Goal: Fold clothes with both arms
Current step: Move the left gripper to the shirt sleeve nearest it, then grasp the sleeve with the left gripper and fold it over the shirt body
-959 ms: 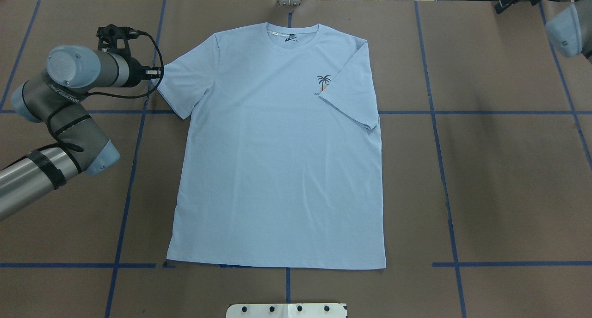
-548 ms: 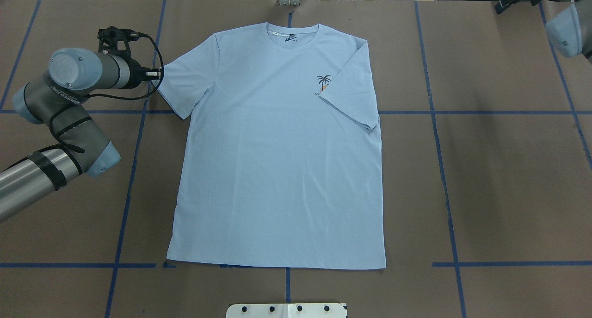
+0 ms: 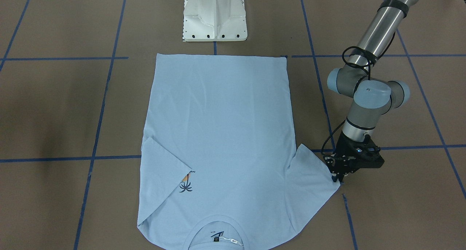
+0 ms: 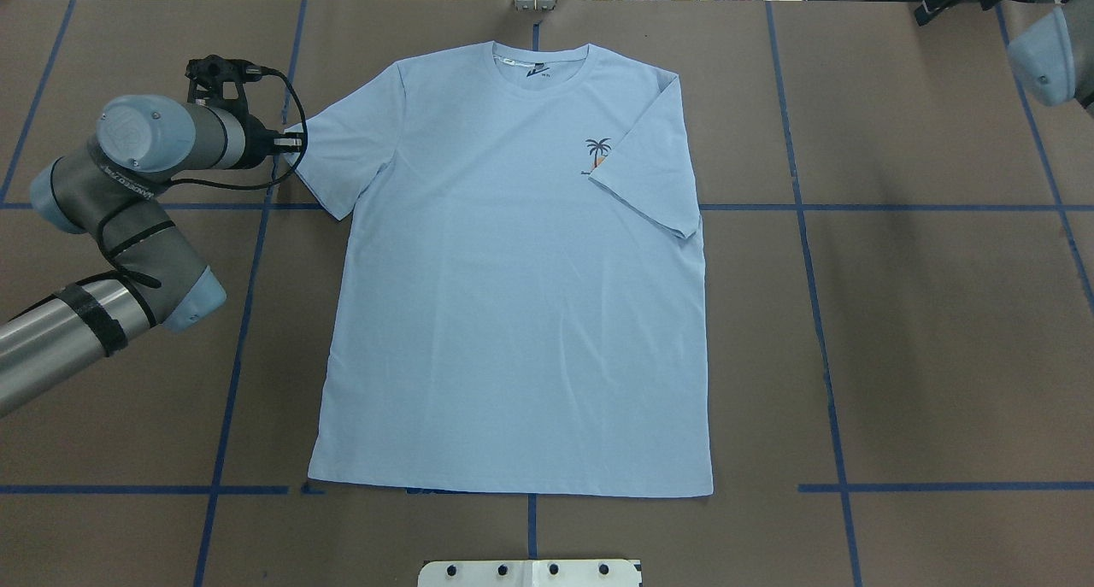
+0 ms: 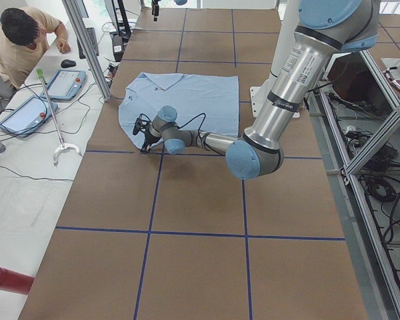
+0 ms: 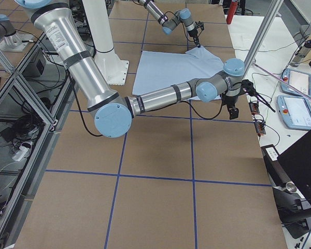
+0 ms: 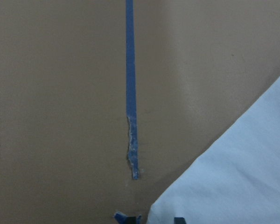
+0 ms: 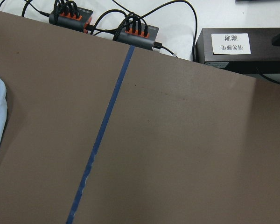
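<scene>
The brown, blue-taped worktop (image 4: 897, 331) is carrying the light blue T-shirt (image 4: 513, 314), lying flat with the folded sleeve (image 4: 649, 181) on the robot's right already turned in. The left gripper (image 3: 337, 177) is holding still and now closing on the hem of the outspread sleeve (image 4: 342, 160). I cannot tell whether it is gripping. That sleeve's fold is probably starting. The right gripper (image 6: 233, 106) is waiting well apart, and its opening is unreadable.
</scene>
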Robot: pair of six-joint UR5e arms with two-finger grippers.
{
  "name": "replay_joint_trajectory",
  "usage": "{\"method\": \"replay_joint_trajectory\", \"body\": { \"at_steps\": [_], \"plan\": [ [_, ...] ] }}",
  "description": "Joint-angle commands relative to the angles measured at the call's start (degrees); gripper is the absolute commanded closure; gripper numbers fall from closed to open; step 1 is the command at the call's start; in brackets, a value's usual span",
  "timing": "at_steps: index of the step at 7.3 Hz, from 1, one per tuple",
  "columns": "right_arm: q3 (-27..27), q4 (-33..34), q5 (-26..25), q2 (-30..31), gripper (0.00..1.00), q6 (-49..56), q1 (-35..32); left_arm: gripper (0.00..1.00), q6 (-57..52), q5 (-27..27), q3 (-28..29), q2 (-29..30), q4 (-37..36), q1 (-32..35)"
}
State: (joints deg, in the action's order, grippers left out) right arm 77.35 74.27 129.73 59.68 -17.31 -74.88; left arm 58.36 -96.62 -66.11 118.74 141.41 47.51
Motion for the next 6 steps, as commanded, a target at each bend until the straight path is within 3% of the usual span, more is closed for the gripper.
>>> {"method": "replay_joint_trajectory", "body": {
  "at_steps": [1,6],
  "plan": [
    [0.0,0.0,0.0,0.1,0.0,0.0,0.0,1.0,-0.3,0.1,-0.5,0.6,-0.3,0.0],
    [0.2,0.0,0.0,0.6,0.0,-0.1,0.0,1.0,3.4,0.6,-2.5,11.9,-16.3,-3.4]
  ]
}}
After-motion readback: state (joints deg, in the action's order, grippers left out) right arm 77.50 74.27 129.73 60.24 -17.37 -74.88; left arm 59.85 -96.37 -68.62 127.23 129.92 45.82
